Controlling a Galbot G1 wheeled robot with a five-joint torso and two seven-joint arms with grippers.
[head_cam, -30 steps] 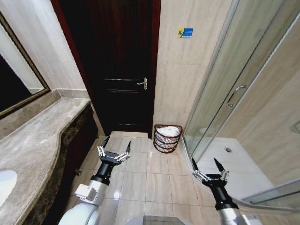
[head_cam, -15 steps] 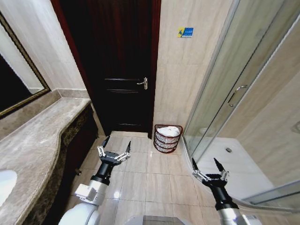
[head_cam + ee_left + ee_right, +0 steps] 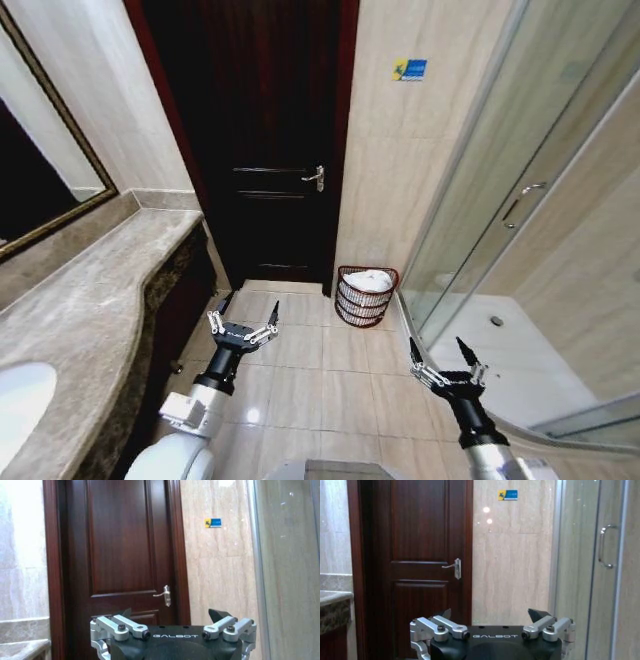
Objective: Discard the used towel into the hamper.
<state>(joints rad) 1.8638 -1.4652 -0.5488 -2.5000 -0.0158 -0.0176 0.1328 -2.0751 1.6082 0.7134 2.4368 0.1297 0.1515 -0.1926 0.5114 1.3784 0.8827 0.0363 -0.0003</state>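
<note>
- The hamper stands on the floor by the wall, between door and shower glass, a white towel inside.
- My left claw hangs spread wide, empty.
- My right claw is likewise wide, empty, well short of the hamper.

The hamper stands on the tiled floor, against the wall just right of the dark door. A white towel lies inside the hamper, up at its rim. The glass shower door begins just right of the hamper. The left gripper hangs above the floor, near the hamper on its left and closer to the robot, with jaws spread and holding nothing. The right gripper hangs to the right of the hamper, closer to the robot, jaws also spread and holding nothing. A stone bench runs along the wall far left of the hamper.
</note>
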